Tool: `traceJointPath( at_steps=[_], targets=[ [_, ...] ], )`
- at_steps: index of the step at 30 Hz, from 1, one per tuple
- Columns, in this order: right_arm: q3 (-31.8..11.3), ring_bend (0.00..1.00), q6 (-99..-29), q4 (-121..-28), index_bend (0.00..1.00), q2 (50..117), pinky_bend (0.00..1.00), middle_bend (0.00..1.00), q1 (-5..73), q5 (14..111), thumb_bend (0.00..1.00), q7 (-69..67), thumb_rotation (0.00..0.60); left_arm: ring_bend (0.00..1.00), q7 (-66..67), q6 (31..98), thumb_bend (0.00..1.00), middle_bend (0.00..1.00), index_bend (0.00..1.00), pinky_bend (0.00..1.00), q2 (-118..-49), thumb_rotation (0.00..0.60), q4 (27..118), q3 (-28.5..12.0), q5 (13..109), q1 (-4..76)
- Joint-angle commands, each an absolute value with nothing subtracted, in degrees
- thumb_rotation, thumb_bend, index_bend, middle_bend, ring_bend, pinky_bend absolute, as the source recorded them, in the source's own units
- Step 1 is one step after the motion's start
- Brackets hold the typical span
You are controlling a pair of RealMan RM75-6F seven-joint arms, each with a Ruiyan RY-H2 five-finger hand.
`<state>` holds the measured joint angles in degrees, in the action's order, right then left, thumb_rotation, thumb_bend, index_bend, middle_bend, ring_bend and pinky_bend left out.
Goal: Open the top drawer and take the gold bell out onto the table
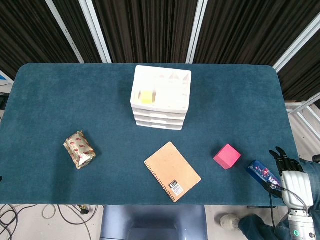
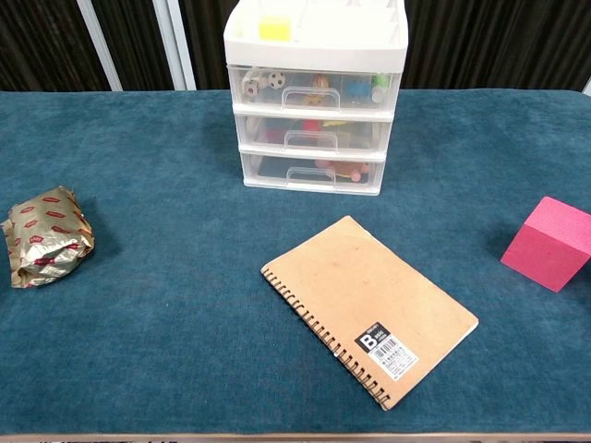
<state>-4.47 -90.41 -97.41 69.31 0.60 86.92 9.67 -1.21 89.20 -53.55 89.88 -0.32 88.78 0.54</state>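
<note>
The white drawer unit (image 1: 159,100) stands at the back middle of the table, with three clear drawers all pushed in. In the chest view its top drawer (image 2: 314,89) holds several small items behind the handle (image 2: 304,95). One gold-orange piece (image 2: 319,84) among them may be the bell, but I cannot tell for sure. A yellow block (image 2: 274,29) lies in the open tray on top. My right hand (image 1: 289,172) is at the table's front right corner, far from the drawers, with its fingers (image 1: 281,156) stretched out and holding nothing. My left hand is out of sight.
A brown spiral notebook (image 2: 369,307) lies in front of the drawers. A pink cube (image 1: 227,156) sits to the right, and a blue packet (image 1: 262,172) lies beside my right hand. A gold foil packet (image 1: 79,149) rests at the left.
</note>
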Motion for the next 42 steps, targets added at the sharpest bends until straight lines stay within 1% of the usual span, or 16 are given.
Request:
traceJointPath(
  at_steps=[1,24,29,32,35,37,38,40,41,42],
  targets=[
    [-4.5,0.27,-90.4,-97.4,0.17,69.4,0.25,0.13,0.6,86.8,0.23,9.8,0.600,0.00,-1.2,89.2,0.20,0.00,0.08,0.00,-53.5,0.600,89.8,-0.3,88.7,0.5],
    [-4.5,0.27,-89.6,-98.2,0.16,69.1,0.25,0.14,0.6,85.7,0.23,9.7,0.600,0.00,-1.1,89.2,0.20,0.00,0.08,0.00,-53.5,0.600,90.0,-0.5,88.2,0.4],
    [-4.6,0.28,-89.5,-98.3,0.16,69.2,0.25,0.14,0.6,85.3,0.23,9.8,0.600,0.00,-1.1,89.0,0.20,0.00,0.08,0.00,-53.5,0.600,90.0,-0.5,88.2,0.5],
    [-4.8,0.30,-89.6,-98.4,0.16,69.3,0.28,0.15,0.5,84.9,0.22,9.8,0.600,0.00,-1.0,89.0,0.20,0.00,0.08,0.00,-53.5,0.600,90.1,-0.4,88.2,0.5],
    [-4.8,0.35,-89.3,-99.5,0.16,69.4,0.36,0.21,0.4,84.4,0.23,7.8,0.600,0.00,-1.0,89.0,0.20,0.00,0.08,0.00,-53.6,0.600,90.1,-0.5,88.2,0.5],
    [-4.3,0.41,-87.7,-101.6,0.15,68.8,0.49,0.28,0.6,84.2,0.23,2.8,0.600,0.00,-1.0,88.9,0.20,0.00,0.08,0.00,-53.6,0.600,90.2,-0.4,88.2,0.5],
    [-3.3,0.44,-84.6,-104.2,0.15,68.1,0.54,0.30,1.0,83.4,0.23,-4.0,0.600,0.00,-1.0,88.9,0.20,0.00,0.08,0.00,-53.6,0.600,90.3,-0.4,88.3,0.5],
    [-3.0,0.55,-82.2,-104.8,0.14,66.3,0.71,0.38,1.6,83.1,0.26,-8.3,0.600,0.00,-0.9,89.0,0.20,0.00,0.08,0.00,-53.5,0.600,90.5,-0.5,88.3,0.5],
    [-2.9,0.60,-81.4,-105.0,0.14,65.9,0.76,0.42,1.9,83.1,0.28,-9.8,0.600,0.00,-1.0,89.2,0.20,0.00,0.08,0.00,-53.5,0.600,90.6,-0.5,88.3,0.4],
    [-2.6,0.67,-80.0,-105.6,0.13,65.7,0.82,0.47,2.4,83.4,0.31,-12.4,0.600,0.00,-1.2,89.3,0.20,0.00,0.08,0.00,-53.5,0.600,90.6,-0.6,88.1,0.4]
  ],
)
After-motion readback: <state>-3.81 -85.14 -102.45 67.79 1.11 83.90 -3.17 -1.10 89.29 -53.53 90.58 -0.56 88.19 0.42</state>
